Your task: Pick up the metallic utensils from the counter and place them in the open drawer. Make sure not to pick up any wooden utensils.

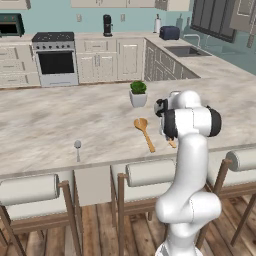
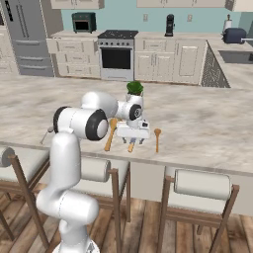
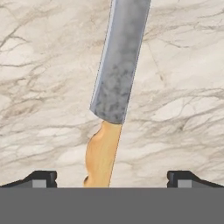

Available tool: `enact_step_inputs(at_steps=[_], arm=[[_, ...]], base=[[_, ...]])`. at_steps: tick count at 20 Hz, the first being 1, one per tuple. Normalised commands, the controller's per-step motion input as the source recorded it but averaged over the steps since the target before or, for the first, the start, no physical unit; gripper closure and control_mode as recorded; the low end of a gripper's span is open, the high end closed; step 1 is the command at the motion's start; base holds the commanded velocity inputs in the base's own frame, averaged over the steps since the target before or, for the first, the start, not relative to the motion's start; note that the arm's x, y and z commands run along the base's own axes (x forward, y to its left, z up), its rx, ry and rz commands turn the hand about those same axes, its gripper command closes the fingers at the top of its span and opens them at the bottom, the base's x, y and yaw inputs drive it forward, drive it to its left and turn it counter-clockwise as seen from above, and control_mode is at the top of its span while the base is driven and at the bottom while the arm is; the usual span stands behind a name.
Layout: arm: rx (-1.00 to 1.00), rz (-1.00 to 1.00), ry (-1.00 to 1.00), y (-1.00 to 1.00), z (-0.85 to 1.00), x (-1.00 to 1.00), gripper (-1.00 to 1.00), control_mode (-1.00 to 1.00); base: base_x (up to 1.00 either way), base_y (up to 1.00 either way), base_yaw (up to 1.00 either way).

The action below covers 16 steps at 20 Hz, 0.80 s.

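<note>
The gripper (image 3: 112, 178) is held wide open directly over the knife (image 3: 114, 83), which lies flat on the counter (image 3: 39, 87), its handle between the fingertips (image 3: 43, 178).

Mottled matt steel knife (image 3: 117, 65), marbled stone counter (image 3: 43, 87)

Two cameras riding behind the white arm (image 1: 187, 165) look forward and down across the counter (image 1: 45, 125) toward the far kitchen wall, the left one placing the arm at its lower right, the right one at its lower left. Both share the same stretch of counter, with the potted plant (image 1: 138, 93), the wooden spoon (image 1: 144, 131) and the stove (image 1: 55, 57) behind. A third camera on the hand looks close down along the gripper (image 3: 112, 178) at the counter, where the knife (image 3: 114, 83) lies between the fingertips.
</note>
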Motion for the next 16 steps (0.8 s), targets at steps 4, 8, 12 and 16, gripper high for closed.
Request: enact_step_inputs(at_steps=[4, 8, 12, 16], arm=[[0.00, 0.00, 0.00, 0.01, -0.31, 0.00, -1.00, -1.00], [0.00, 0.00, 0.00, 0.08, -0.29, 0.00, -1.00, -1.00], [0.00, 0.00, 0.00, 0.09, -0.21, 0.00, -1.00, -1.00], [0.00, 0.00, 0.00, 0.02, -0.15, 0.00, -1.00, -1.00]], base=[[0.00, 0.00, 0.00], [0.00, 0.00, 0.00], [0.00, 0.00, 0.00], [0.00, 0.00, 0.00]])
